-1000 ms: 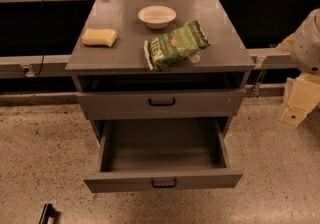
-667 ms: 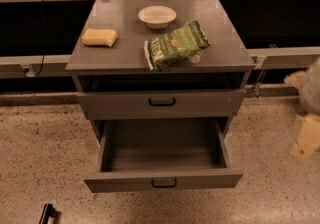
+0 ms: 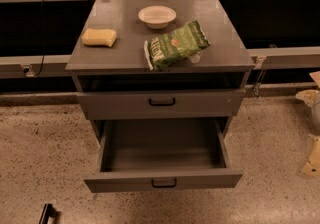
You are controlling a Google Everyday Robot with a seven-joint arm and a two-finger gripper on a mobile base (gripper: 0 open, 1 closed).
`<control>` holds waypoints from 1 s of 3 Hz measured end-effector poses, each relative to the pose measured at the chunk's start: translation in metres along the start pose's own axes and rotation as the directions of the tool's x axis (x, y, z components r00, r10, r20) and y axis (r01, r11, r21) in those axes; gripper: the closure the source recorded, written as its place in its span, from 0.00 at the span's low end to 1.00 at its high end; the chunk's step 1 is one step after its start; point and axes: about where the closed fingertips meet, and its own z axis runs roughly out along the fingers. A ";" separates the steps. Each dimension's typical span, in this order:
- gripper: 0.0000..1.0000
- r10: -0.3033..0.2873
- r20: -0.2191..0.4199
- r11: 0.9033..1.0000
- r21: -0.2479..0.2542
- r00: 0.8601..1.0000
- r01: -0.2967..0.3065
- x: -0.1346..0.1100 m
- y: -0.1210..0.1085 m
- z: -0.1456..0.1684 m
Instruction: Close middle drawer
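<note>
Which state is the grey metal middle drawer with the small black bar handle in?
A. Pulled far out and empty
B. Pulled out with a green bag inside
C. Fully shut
A: the grey metal middle drawer is pulled far out and its inside is bare. The crumpled green snack bag lies on the grey cabinet top. The pale gripper is at the view's right edge, apart from the drawer.

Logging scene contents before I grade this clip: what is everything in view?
cabinet: one, grey, centre
bowl: one, white, back of cabinet top
sponge: one, yellow, left of cabinet top
snack bag: one, green, lying on cabinet top, front right
upper drawer: one, grey, black handle, just under the top
middle drawer: one, grey, black handle, pulled out, nothing visible inside
floor: speckled beige, around the cabinet
gripper: one, pale cream, right edge of view, apart from the middle drawer
</note>
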 end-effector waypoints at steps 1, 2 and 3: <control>0.00 -0.012 0.064 1.000 -0.024 0.998 0.014 -0.024 0.004 0.046; 0.00 -0.029 0.225 0.995 -0.090 0.974 0.050 -0.062 0.042 0.119; 0.00 -0.078 0.291 0.996 -0.026 0.954 0.090 -0.081 0.033 0.126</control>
